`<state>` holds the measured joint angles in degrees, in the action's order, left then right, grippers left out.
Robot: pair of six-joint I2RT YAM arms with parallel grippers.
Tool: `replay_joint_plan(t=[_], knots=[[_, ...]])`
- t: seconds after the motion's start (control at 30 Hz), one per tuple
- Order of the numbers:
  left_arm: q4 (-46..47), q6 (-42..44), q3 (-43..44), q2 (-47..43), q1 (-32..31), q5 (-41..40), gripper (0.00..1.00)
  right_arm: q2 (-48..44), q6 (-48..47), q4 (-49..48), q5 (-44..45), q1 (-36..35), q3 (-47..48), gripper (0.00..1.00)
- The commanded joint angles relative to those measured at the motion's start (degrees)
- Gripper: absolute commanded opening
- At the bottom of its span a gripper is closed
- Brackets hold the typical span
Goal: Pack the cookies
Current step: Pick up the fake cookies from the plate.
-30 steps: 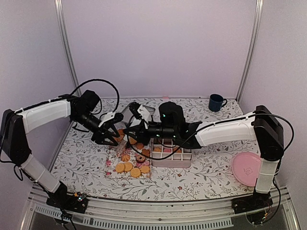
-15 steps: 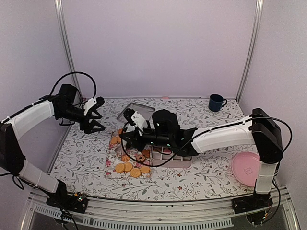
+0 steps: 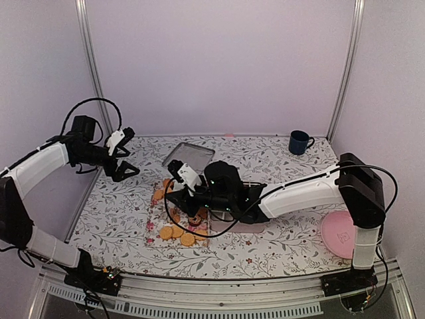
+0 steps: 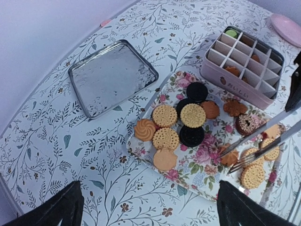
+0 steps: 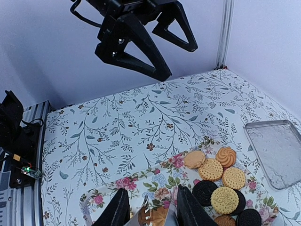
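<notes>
The cookies [image 4: 165, 139], golden, orange and dark round biscuits, lie on a floral tray [image 4: 207, 181] and show in the top view as cookies [image 3: 179, 232] and in the right wrist view as cookies [image 5: 221, 176]. A few more sit in the pink compartment box [image 4: 242, 66]. My right gripper [image 5: 153, 209] is shut on metal tongs [image 4: 263, 136] low over the tray. An orange-brown cookie [image 4: 229, 157] sits between the tong tips. My left gripper [image 4: 150, 212] is open and empty, raised at the back left [image 3: 126, 163], away from the tray.
A silver metal tray [image 3: 188, 156] lies behind the floral tray. At the back right stands a blue mug [image 3: 299, 142], and a pink plate [image 3: 340, 234] lies near the right arm's base. The right arm stretches across the box in the top view.
The left gripper pulled back from the tray to the far left and opened wide. The right arm slid left and lower over the floral tray with the tongs.
</notes>
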<state>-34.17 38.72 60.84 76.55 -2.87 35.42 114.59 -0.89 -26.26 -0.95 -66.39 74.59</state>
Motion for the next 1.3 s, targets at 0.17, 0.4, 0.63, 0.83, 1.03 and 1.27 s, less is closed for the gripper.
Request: replay_joint_plan(t=[0.17,0.4,0.63,0.83,1.03,1.27], knots=[[0.07,-0.44,0.43,1.86,0.06,1.94,0.99,-0.9,0.16,-1.37,2.04,-0.86,-1.27,0.37],[0.07,-1.53,1.36,3.06,0.07,2.15,0.99,-1.62,-0.18,1.65,2.62,-1.2,-1.28,0.38],[-0.06,-1.81,1.56,2.88,0.07,3.04,0.99,-1.87,0.62,5.41,4.91,-2.19,0.32,0.38],[-0.03,-1.89,1.57,2.78,0.06,2.84,0.99,0.1,0.45,10.55,9.66,-4.02,3.91,0.39],[0.07,-1.89,1.56,2.64,0.07,2.6,0.99,0.7,-0.25,10.97,11.46,-4.45,4.81,0.41],[0.48,-2.03,1.15,2.24,0.09,2.16,0.99,1.39,-1.87,12.07,12.93,-4.45,6.34,0.43]])
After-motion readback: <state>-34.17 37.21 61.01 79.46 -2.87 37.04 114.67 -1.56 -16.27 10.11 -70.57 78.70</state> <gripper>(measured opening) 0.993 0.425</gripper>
